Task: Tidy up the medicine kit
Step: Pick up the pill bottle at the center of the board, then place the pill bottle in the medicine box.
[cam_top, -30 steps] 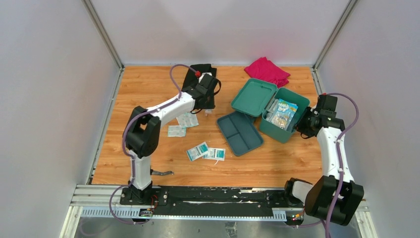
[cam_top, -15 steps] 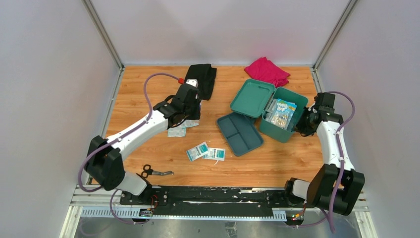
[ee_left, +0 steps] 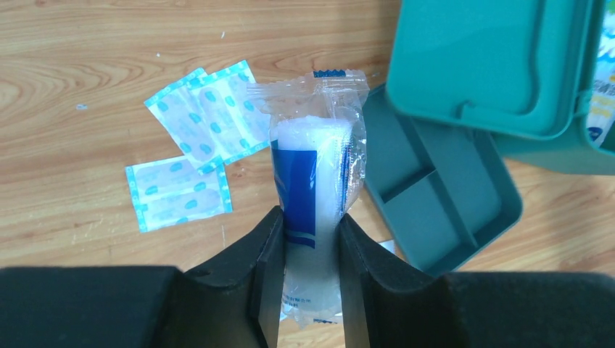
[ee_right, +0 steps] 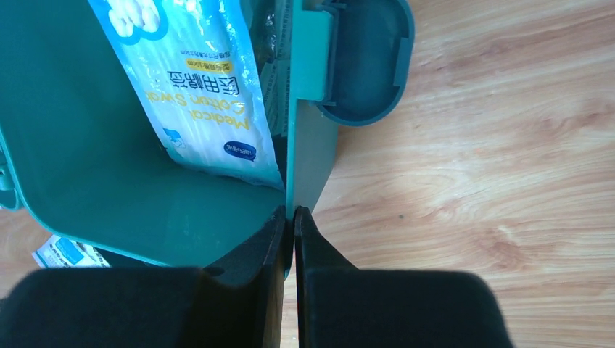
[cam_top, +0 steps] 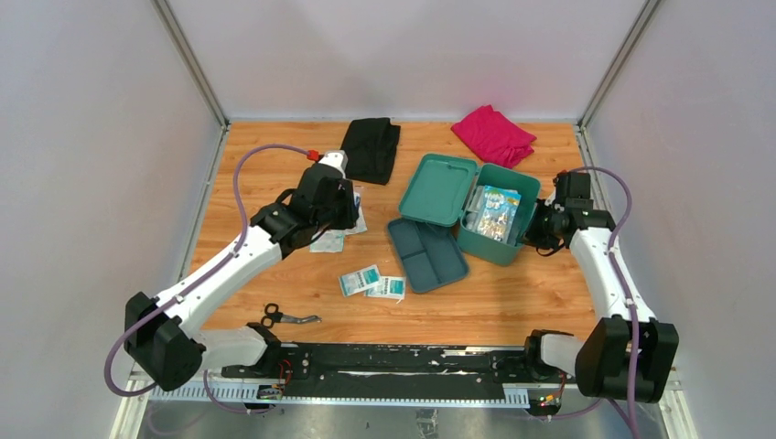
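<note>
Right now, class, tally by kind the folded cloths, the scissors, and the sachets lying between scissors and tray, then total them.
Folded cloths: 2 (black cloth, pink cloth)
Scissors: 1
Sachets: 2
Total: 5

Medicine kit (cam_top: 437, 189): matt teal plastic. Table (cam_top: 512, 302): smooth wood grain. Gauze wrapper (ee_left: 319, 145): glossy clear film.

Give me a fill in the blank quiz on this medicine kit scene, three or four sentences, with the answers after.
The left gripper holds a wrapped bandage roll with a ____ band.
The right gripper is shut on the wall of the medicine kit, whose lid stands ____.
The inner tray lies on the table beside the kit and has ____ compartments.
The scissors lie near the ____ arm's base.
Missing words: blue, open, three, left.
</note>
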Robot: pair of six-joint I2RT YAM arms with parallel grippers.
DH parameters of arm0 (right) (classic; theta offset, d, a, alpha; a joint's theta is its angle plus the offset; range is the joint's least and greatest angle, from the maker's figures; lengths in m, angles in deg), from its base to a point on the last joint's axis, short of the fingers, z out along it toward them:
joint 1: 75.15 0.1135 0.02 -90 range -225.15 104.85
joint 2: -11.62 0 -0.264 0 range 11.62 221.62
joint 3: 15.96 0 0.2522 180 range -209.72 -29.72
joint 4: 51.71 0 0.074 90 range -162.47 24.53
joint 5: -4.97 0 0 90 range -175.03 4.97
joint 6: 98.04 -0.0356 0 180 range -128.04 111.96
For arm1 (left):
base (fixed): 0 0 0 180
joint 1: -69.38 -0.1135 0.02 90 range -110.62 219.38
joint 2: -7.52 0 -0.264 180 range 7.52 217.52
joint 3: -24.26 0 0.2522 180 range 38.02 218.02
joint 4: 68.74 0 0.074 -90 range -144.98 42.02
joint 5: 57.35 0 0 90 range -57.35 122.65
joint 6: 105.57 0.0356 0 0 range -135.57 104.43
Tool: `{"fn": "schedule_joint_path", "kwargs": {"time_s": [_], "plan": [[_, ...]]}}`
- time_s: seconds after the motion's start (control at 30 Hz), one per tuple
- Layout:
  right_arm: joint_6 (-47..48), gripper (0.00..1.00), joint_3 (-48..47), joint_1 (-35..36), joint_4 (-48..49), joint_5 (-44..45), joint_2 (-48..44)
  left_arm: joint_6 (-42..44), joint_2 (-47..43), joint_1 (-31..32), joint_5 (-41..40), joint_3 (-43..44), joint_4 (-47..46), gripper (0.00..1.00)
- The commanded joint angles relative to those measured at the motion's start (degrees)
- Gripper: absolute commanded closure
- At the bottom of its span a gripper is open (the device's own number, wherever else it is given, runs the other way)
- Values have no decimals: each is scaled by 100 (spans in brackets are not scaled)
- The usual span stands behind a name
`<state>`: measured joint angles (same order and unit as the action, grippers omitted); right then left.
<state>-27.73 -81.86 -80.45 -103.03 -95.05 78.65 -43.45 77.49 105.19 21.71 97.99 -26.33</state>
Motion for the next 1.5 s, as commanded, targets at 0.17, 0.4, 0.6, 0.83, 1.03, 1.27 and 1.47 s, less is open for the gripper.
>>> {"fn": "schedule_joint_path", "kwargs": {"time_s": [0.17,0.4,0.6,0.83,1.03,1.27,1.47], "plan": [[-548,100,261,512,-143,-251,-479,-33,-412,40,-36,-163,216,66],[-606,87,145,512,53,32,-280,71,-250,208,266,287,252,66],[-374,58,-507,512,-355,850,-396,157,717,1003,136,1442,379,68],[-318,51,-964,495,-781,1607,-1423,85,2328,1647,374,3116,415,68],[-593,50,-1040,473,-854,1762,-2331,-263,3884,2053,649,4726,401,69],[-841,51,-1272,477,-896,1622,-2990,-661,5392,2222,1165,6224,215,69],[-867,51,-1509,471,-1023,1905,-3437,-1034,5974,2227,1474,6414,-441,68]]}}
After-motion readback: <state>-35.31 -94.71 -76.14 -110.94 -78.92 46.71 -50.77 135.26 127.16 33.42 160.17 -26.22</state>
